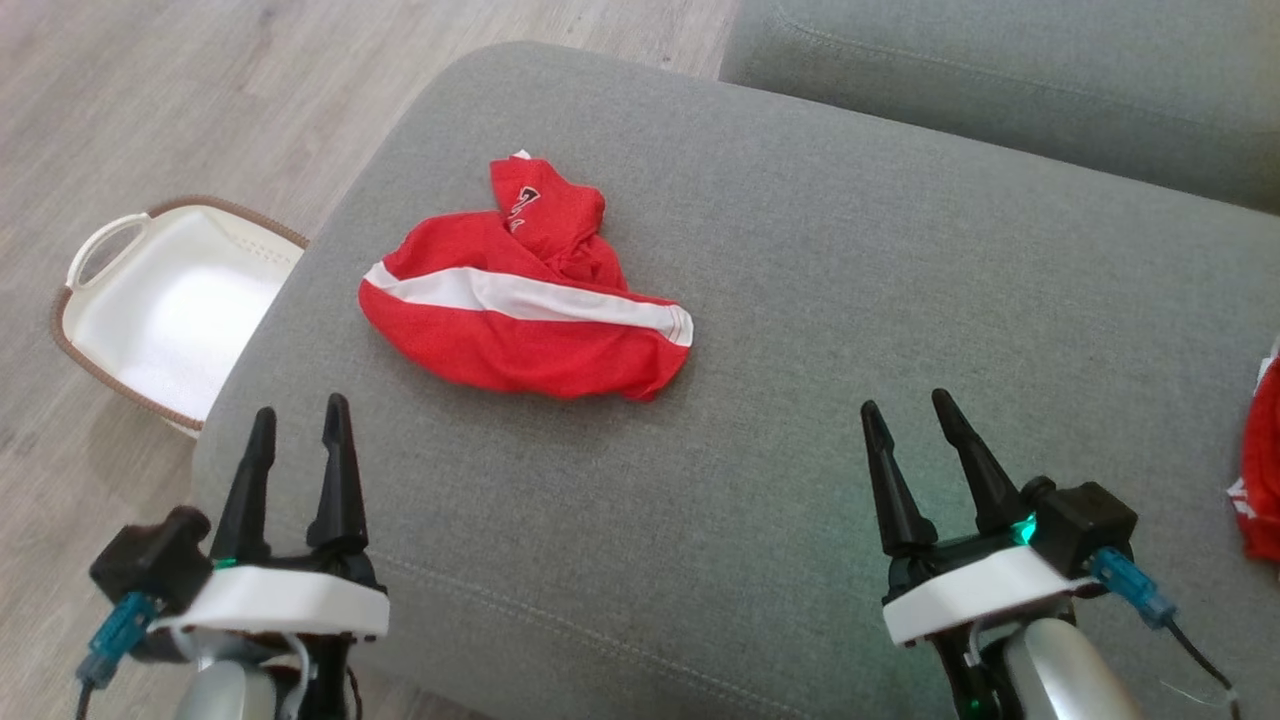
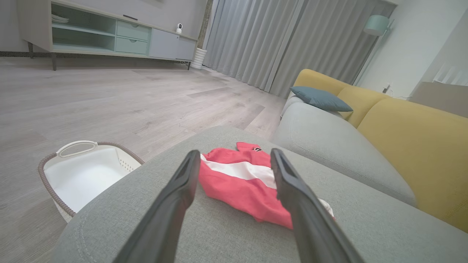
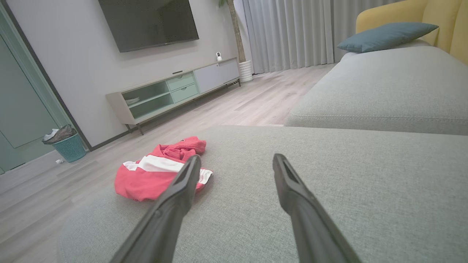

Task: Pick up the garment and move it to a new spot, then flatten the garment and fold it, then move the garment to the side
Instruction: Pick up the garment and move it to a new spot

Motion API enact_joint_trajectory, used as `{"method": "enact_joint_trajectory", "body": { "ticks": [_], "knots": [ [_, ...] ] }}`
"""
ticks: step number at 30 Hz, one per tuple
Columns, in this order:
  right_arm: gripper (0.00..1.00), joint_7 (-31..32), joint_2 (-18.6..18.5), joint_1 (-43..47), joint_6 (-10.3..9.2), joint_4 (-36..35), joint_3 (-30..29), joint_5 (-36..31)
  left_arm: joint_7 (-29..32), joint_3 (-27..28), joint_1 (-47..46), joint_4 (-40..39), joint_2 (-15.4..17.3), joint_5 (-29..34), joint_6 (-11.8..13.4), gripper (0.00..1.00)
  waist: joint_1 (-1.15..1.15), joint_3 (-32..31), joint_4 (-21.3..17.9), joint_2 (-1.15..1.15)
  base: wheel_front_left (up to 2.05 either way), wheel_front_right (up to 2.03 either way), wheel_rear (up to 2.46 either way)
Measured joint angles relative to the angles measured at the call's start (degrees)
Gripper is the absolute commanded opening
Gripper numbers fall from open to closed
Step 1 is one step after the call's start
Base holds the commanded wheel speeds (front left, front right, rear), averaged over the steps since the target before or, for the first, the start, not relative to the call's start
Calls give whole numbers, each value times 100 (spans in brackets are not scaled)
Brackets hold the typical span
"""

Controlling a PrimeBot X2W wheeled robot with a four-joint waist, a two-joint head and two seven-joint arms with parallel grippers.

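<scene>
Garment (image 1: 520, 320) in sight: a red piece with a broad white stripe, lying crumpled on the grey cushion (image 1: 800, 250), over on its left half. One part bunches up at the far side with a small printed mark on it, and the stripe runs across the middle.

We have our left gripper (image 1: 300, 405) over the near left corner of the cushion, fingers spread wide with nothing between them, short of the cloth. In the left wrist view the garment sits straight ahead, framed between the two dark fingers.

Our right gripper (image 1: 904, 399) is over the near right part of the cushion, likewise spread and empty. It is well apart from the garment, which lies off to the left in the right wrist view.

Down on the wooden floor (image 1: 150, 80), just beside the cushion's left edge, stands a white basket (image 1: 100, 240) with a brown woven rim. At the right edge of the head view we catch another red cloth (image 1: 1262, 470), partly cut off. Beyond the cushion runs a grey sofa seat (image 1: 1000, 80) with a yellow backrest (image 2: 409, 146) and a blue pillow (image 2: 321, 99).
</scene>
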Motion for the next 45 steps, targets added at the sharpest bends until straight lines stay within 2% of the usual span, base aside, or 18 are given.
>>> {"method": "enact_joint_trajectory", "body": {
  "ticks": [7, 14, 19, 26, 31, 37, 41, 45],
  "knots": [
    [100, 0, -1, -108, 0, 25, -19, -12, 0, 164, -91, 36, -4, 1, -10, 100, 0, 174, -91, 0, 0, 0, 0],
    [100, 4, -4, -361, 0, -71, -185, -279, 0, 460, -827, 424, -1, 198, -163, 100, 0, 574, -219, 0, 0, 0, 0],
    [100, 197, -8, -637, 0, -471, -500, -603, 83, 387, -1633, 1200, 305, 324, -235, 100, 0, 977, -302, 0, 0, 0, 0],
    [100, 670, -11, -864, 0, -1312, -1095, -1068, 1056, -36, -3056, 2453, 788, 338, -310, 100, 0, 1590, -369, 0, 0, 0, 0],
    [100, 985, -12, -904, 0, -1874, -1287, -1248, 1779, -613, -3756, 3250, 933, -159, -312, 100, 1, 1966, -421, 0, 0, 0, 0],
    [100, 1196, -13, -904, 0, -2204, -1282, -1346, 2125, -1424, -4253, 3804, 1167, -821, -354, 100, 1, 2248, -551, 0, 0, 0, 0],
    [100, 1252, -14, -903, 0, -2334, -1225, -1348, 2201, -1596, -4491, 4380, 1335, -965, -353, 100, 1, 2353, -674, 0, 0, 0, 0],
    [100, 1299, -14, -901, 0, -2388, -1216, -1365, 2225, -1741, -4764, 4766, 1354, -1147, -353, 100, 1, 2413, -779, 0, 0, 0, 0]
  ]
}}
